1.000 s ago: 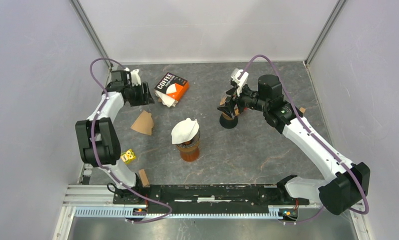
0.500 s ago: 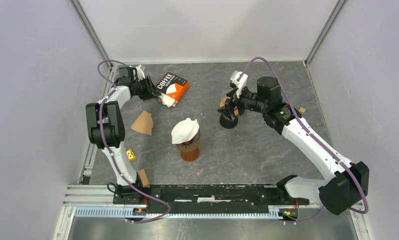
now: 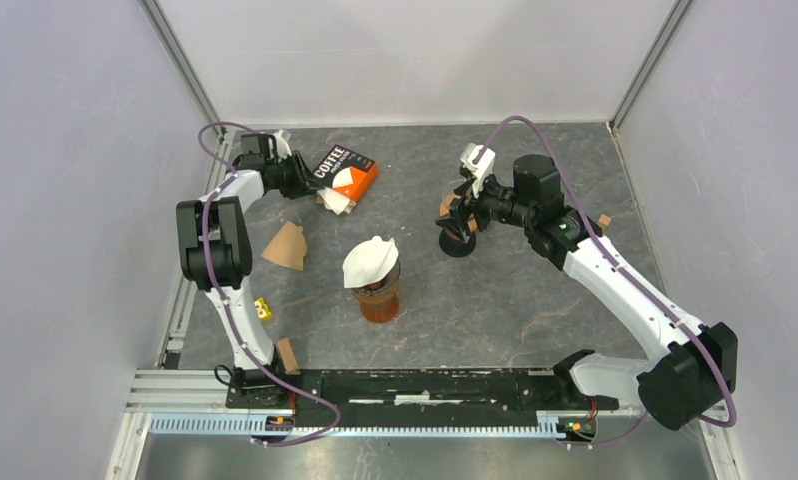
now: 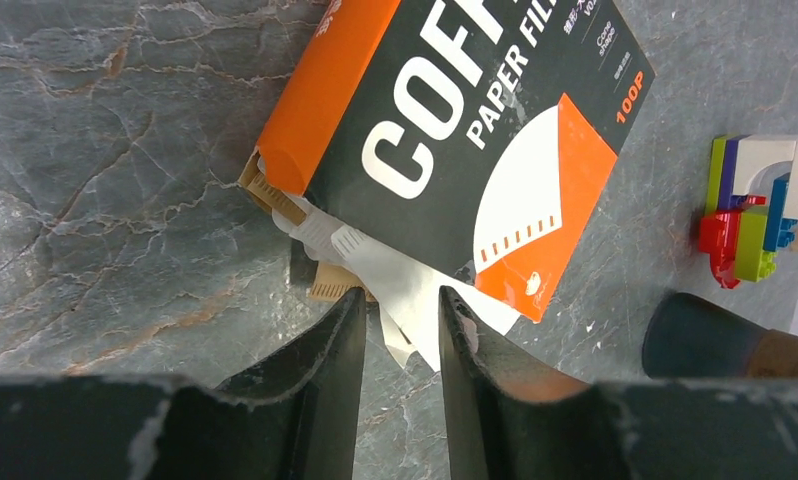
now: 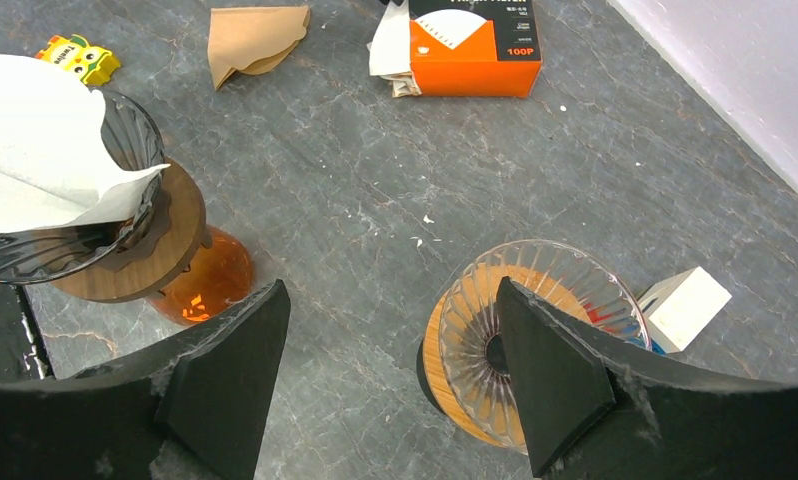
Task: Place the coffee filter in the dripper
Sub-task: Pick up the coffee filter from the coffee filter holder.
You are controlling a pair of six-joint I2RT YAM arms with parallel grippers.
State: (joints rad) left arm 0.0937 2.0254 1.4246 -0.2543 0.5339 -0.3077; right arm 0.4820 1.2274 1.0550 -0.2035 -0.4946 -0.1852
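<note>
An orange and black coffee filter box (image 3: 343,172) lies at the back left, with white filters (image 4: 405,285) sticking out of its open end. My left gripper (image 3: 303,180) is at that end, its jaws a narrow gap apart with the corner of a white filter between the fingertips (image 4: 347,305). An empty glass dripper (image 3: 457,228) on a wooden ring and black base stands at the back right. My right gripper (image 3: 459,210) is wide open just above it; the dripper (image 5: 535,330) shows beside the right finger.
A second dripper holding a white filter (image 3: 371,260) sits on an amber carafe (image 3: 379,303) in the middle. A brown filter (image 3: 287,245) lies left of it. A yellow toy (image 3: 262,308), a small wooden block (image 3: 288,354), toy bricks (image 4: 750,205) and a white block (image 5: 683,305) lie around.
My left gripper moved a little right and down to the open end of the filter box. My right gripper stayed still over the empty dripper.
</note>
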